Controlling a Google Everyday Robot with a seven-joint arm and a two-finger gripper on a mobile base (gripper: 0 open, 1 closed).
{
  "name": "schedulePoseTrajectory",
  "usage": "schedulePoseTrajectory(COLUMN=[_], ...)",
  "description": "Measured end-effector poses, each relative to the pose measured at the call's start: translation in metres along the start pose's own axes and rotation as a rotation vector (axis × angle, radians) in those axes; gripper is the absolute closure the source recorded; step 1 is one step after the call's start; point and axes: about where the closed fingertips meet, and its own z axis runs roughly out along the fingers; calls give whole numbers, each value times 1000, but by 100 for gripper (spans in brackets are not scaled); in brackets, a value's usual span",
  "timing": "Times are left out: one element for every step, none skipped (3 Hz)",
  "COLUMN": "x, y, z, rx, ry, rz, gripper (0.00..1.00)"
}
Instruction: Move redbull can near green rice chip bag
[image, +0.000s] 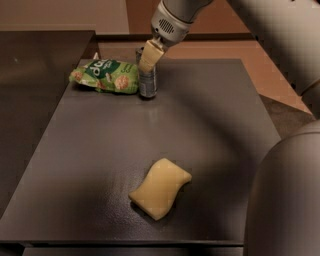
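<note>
The redbull can (148, 85), slim and silver-grey, stands upright on the dark table (210, 130) at the far side. Its left side is right beside the green rice chip bag (105, 76), which lies flat with white lettering and tan chip pictures. My gripper (147, 62) comes down from the upper right and is shut on the can's upper part. One pale finger (149, 54) covers the can's top. The can's base is on the table surface.
A pale yellow wavy sponge (160, 188) lies near the table's front middle. A second dark surface (35, 65) adjoins on the left. My arm's grey body (285, 200) fills the lower right corner. The table's right edge borders tan floor.
</note>
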Motion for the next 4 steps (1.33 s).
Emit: schedulePoseTrajectory(x=[5,10,9,9], y=[-1,-1,-1,0], z=[14,22,25,27], rx=[-10,-14,-17,-19], ry=[17,12,14,15], rz=[10,18,17,16], gripper=[84,60,37,13])
